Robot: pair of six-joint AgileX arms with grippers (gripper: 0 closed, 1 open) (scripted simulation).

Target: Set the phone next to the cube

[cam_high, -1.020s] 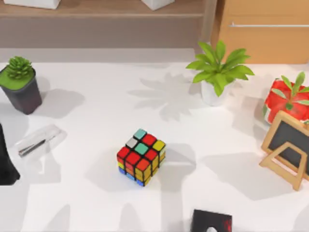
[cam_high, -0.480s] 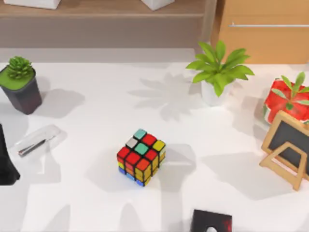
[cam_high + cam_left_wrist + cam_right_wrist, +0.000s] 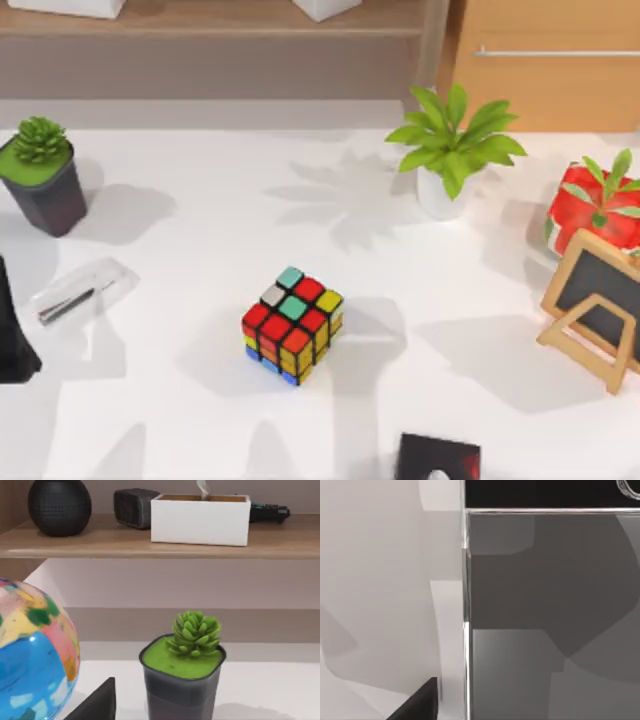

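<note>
the cube [image 3: 292, 325] sits on the white table [image 3: 200, 210] just below the middle of the top view, with an easel [image 3: 592, 310] at the right edge and a potted succulent [image 3: 42, 175] at upper left. the phone [image 3: 550, 610] lies flat on the table, close under the right wrist camera. the left arm [image 3: 12, 335] is at the left edge of the top view; i cannot tell whether the left gripper [image 3: 96, 705] or right gripper [image 3: 417, 704] is apart or together.
</note>
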